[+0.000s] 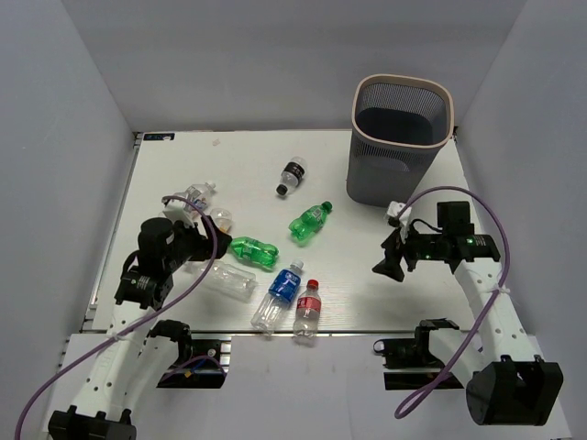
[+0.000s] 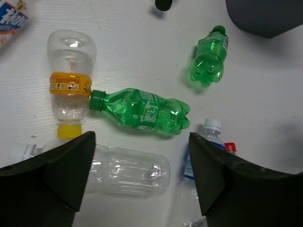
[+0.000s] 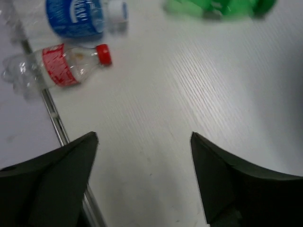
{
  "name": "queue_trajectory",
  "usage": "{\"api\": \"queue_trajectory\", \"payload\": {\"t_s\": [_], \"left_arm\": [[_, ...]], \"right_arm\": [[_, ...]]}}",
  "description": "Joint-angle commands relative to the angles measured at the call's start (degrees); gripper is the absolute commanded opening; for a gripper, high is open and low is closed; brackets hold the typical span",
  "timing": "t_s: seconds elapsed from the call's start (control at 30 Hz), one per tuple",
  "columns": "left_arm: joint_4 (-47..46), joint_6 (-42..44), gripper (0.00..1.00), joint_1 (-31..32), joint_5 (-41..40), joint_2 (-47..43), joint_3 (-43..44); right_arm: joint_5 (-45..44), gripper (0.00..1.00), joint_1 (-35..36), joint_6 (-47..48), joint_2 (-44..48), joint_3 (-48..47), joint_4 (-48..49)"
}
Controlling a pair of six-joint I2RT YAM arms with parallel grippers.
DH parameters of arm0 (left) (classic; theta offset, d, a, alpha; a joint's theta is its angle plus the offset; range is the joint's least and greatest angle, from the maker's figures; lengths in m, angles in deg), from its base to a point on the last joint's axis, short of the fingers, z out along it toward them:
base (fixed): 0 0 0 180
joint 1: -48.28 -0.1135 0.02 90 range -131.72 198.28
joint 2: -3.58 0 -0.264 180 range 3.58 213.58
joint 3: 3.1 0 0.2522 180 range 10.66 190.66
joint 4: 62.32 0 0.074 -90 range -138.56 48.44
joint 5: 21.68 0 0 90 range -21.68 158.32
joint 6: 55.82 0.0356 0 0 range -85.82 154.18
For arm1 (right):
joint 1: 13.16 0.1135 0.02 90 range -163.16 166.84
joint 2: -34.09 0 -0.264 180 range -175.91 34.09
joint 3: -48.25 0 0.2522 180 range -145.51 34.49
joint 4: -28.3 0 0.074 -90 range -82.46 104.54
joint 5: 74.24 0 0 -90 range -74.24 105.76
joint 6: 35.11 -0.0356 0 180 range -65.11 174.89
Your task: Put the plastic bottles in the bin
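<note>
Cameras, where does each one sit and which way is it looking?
Top external: high up behind the arms, looking down at the whole table, the bin, the left arm and the right arm.
Left wrist: on the left arm, looking down past the open left gripper at a lying green bottle.
Right wrist: on the right arm, looking down past the open right gripper at the red-capped bottle by the table edge.
Shared: top and right wrist views both show the red-capped bottle.

This was a robotics lab test cell. A white counter (image 1: 385, 307) was boxed in on three sides by plain pale walls (image 1: 275, 64). A left arm (image 1: 119, 341) and a right arm (image 1: 488, 312) were bolted at its near edge, with purple cables (image 1: 496, 216) looped along them.
</note>
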State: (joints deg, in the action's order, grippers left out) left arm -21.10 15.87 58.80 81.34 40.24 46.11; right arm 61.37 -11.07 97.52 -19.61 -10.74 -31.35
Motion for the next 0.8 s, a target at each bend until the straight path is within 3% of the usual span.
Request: {"api": "queue_trajectory", "payload": {"t_s": [0.0, 0.03, 0.1, 0.13, 0.17, 0.2, 0.23, 0.27, 0.5, 0.67, 0.77], "left_arm": [[1.27, 0.64, 0.85, 0.2, 3.07, 0.34, 1.55], [1.28, 0.64, 0.78, 0.2, 3.59, 1.21, 1.56], [2.16, 0.64, 0.68, 0.2, 4.12, 1.92, 2.18], [2.76, 0.64, 0.62, 0.2, 4.64, 2.44, 2.18], [2.77, 0.64, 0.59, 0.2, 5.17, 2.45, 2.18], [3.38, 0.64, 0.59, 0.2, 5.18, 2.45, 2.18], [3.91, 0.64, 0.6, 0.2, 5.18, 2.45, 2.7], [3.91, 0.64, 0.7, 0.2, 5.18, 2.45, 2.7], [5.49, 1.25, 0.8, 0.2, 11.67, 2.62, 5.25], [8.3, 2.3, 0.82, 0.2, 14.93, 6.57, 7.09], [8.92, 2.31, 0.82, 0.2, 14.32, 6.58, 8.24]], "right_arm": [[15.38, 0.77, 2.9, 23.53, 1.4, -2.93, -7.81], [15.57, 0.68, 3.62, 30.86, 0.96, -3.28, -8.33], [14.61, 0.23, 5.03, 35.74, -0.62, -4.25, -11.13], [14.34, 0.12, 7.73, 38.46, -2.02, -4.95, -12.2], [13.47, 0.18, 9.24, 44.32, -2.73, -5.47, -12.56], [12.85, 0.35, 10.21, 46.82, -3.17, -5.39, -13.78], [12.41, 0.57, 11.52, 50.67, -3.35, -4.87, -13.61], [12.06, 0.88, 13.19, 54.62, -3.35, -4.43, -13.79], [9.5, 0.9, 23.92, 75.98, -9.39, -0.91, -9.24], [7.75, 0.9, 35.41, 83.74, -22.03, -6.51, -10.62], [4.24, 0.88, 38.33, 82.88, -26.09, -7.67, -7.56]]}}
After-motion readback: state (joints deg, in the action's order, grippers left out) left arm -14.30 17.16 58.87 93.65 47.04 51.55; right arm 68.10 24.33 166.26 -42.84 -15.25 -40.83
